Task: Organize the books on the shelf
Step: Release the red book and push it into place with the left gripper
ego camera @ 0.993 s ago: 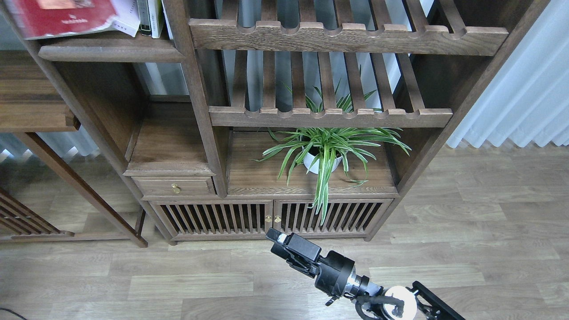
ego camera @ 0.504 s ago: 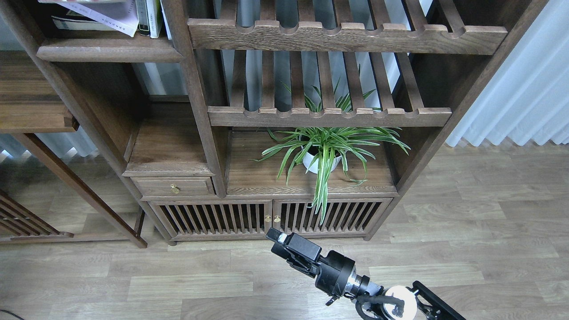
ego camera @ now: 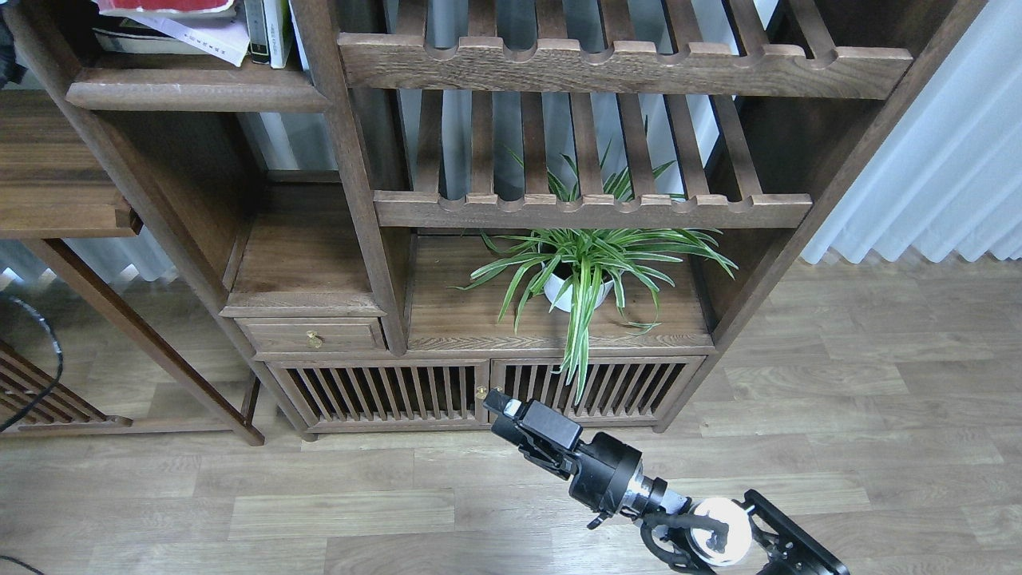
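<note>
The shelf (ego camera: 200, 89) is the flat dark-brown board at the top left. On it lies a pale white book (ego camera: 196, 36), tilted. A red book (ego camera: 164, 5) shows only as a strip at the top edge, above the pale one. Two thin upright books (ego camera: 267, 28) stand at the shelf's right end. The maroon book is not in view. My right gripper (ego camera: 501, 404) hovers low in front of the cabinet doors, holding nothing; its fingers look like one dark block. My left gripper is out of view; a dark part (ego camera: 6, 56) shows at the left edge.
Two slatted racks (ego camera: 623, 68) with notched rails fill the middle bay. A potted spider plant (ego camera: 579, 279) stands on the cabinet top below. A small drawer (ego camera: 315, 337) and slatted doors (ego camera: 383, 391) sit beneath. A black cable (ego camera: 48, 351) hangs at the left. White curtains hang at the right.
The red book went from lying over the shelf's front to a strip at the top edge. My right gripper rose slightly. A black cable and a dark part appeared at the left.
</note>
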You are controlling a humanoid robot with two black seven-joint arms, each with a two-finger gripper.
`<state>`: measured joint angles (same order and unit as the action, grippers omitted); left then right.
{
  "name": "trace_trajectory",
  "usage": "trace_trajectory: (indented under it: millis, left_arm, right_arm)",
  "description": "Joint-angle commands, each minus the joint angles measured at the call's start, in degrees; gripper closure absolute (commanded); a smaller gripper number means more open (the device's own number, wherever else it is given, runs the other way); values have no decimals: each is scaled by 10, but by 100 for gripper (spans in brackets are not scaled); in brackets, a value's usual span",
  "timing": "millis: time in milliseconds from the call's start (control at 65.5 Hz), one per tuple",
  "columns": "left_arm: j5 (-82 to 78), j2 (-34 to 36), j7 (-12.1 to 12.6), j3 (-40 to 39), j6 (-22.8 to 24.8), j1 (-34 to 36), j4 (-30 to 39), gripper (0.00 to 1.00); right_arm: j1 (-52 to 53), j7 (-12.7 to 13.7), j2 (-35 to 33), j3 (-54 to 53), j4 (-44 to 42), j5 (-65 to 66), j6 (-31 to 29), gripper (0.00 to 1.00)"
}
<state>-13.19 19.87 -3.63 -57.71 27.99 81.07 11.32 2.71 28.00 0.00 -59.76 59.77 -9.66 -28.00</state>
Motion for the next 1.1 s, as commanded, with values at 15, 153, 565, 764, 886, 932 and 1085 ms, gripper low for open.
trace_trajectory:
  millis: [15,153,565,764,886,932,1085]
  left_arm:
    - [4,-28,-52,8,0,-5,-20,60]
    - [3,-48,-115,18,0,-15,-31,39]
    - [8,-51,-226,53,0,-62,12,2]
    - [8,-44,-244,53,0,-97,63,1]
    - [7,-38,-244,53,0,-122,89,1]
    - [7,-38,-244,55,0,-130,89,1]
    - [7,-5,-234,69,0,-154,108,46]
  right_arm:
    - [0,0,0,-1,1,-1,0,1]
    - [0,0,0,-2,3,-2,0,1]
    - [-1,0,0,-3,3,-2,0,1]
    - [-1,0,0,-3,3,-2,0,1]
    - [-1,0,0,-3,4,-2,0,1]
    - [-1,0,0,-3,4,-2,0,1]
    - [-1,0,0,-3,6,-2,0,1]
